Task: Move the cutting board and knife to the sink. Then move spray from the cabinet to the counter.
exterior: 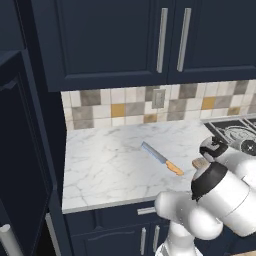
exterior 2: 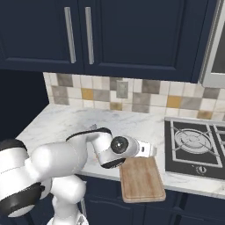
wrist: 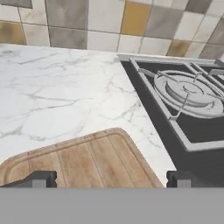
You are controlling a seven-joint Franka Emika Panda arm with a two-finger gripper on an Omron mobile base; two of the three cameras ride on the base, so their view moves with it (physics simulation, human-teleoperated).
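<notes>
Two of the task's things lie on the white grey-veined marble counter [exterior: 110,160]: the flat rectangular brown wooden cutting board [exterior 2: 141,178] and the slim knife [exterior: 161,158] with its grey-blue blade and short orange handle. The board sits at the counter's front edge, just beside the black gas hob [exterior 2: 195,147], and in the right base view its near end juts out past the edge. That overhang probably makes it the easier piece to take first, since a finger could pass beneath the rim. The knife lies flat on open marble to the left of the board, apart from it, blade pointing toward the tiled backsplash [exterior: 130,107].

The white arm's two-finger gripper [wrist: 111,178] hangs low over the board, released, with nothing between its dark fingertips [wrist: 39,178]. They stand spread about as wide as the board's rounded far end in the hand view, which suggests a lining-up for a grasp across it. Neither board nor knife has yet been moved toward the sink.
</notes>
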